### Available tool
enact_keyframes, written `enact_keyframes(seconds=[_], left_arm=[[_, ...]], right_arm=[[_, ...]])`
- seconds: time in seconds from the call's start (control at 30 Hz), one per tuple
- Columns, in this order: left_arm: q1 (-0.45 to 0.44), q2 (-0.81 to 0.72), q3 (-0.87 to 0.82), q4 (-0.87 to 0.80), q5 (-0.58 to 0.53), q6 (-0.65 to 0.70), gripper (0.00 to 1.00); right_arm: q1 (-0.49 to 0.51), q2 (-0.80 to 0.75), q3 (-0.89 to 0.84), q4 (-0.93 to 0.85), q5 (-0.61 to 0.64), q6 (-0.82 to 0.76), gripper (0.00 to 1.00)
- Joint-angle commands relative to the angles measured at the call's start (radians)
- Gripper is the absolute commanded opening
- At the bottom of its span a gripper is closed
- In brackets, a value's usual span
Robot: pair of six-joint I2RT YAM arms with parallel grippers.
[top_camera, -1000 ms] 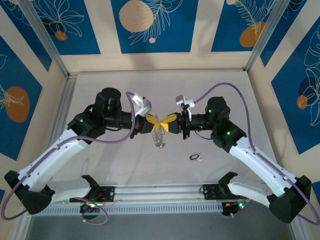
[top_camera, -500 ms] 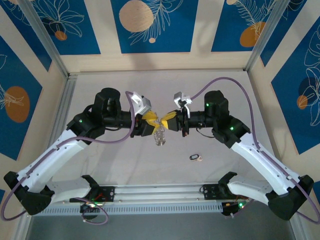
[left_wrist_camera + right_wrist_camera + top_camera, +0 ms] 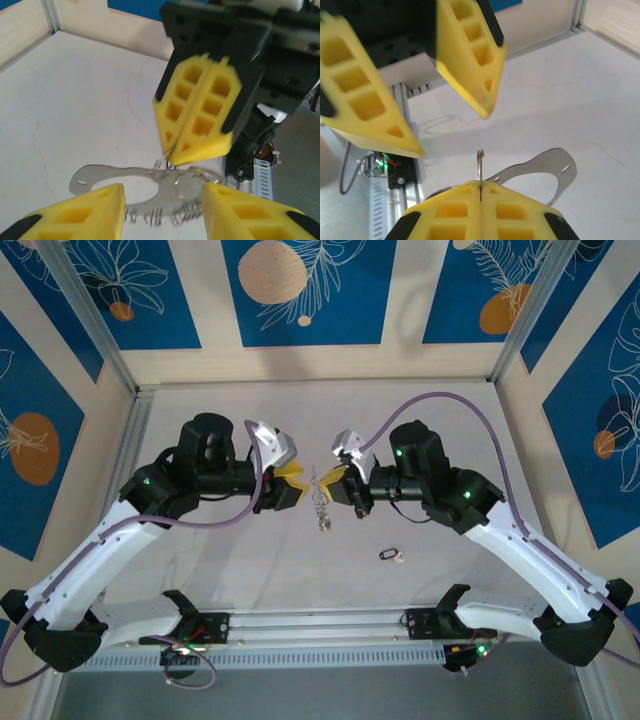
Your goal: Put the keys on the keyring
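left gripper (image 3: 293, 482): your fingers stand wide apart, gripping nothing, flanking the keyring (image 3: 100, 176)
right gripper (image 3: 480, 186): your pads are pressed together, pinching the keyring's wire
keyring: held above the table (image 3: 430, 420), between both grippers
keys (image 3: 390, 554): on the table near your right arm, apart from the keyring

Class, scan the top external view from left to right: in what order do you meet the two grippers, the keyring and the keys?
left gripper → keyring → right gripper → keys

Bright, even light comes from above and leaves soft shadows on the bench (image 3: 250, 570). In the wrist views the close yellow fingers (image 3: 75, 215) are blurred.
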Motion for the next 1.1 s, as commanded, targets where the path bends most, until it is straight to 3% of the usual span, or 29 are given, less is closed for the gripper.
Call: enact_keyframes(seconds=[0.0, 0.4, 0.63, 1.07], left_arm=[[-0.005, 0.023, 0.029, 0.007, 0.038, 0.031, 0.42], [-0.003, 0.043, -0.012, 0.009, 0.002, 0.081, 0.36], [0.005, 0.061, -0.017, -0.034, 0.025, 0.113, 0.22], [0.007, 0.068, -0.02, -0.11, 0.092, 0.143, 0.25]], right_arm=[[0.029, 0.006, 0.046, -0.041, 0.123, -0.045, 0.0], [0.105, 0.019, 0.078, -0.056, 0.074, -0.103, 0.0], [0.128, 0.035, 0.103, -0.098, 0.068, -0.127, 0.0], [0.122, 0.065, 0.128, -0.094, 0.026, -0.149, 0.0]])
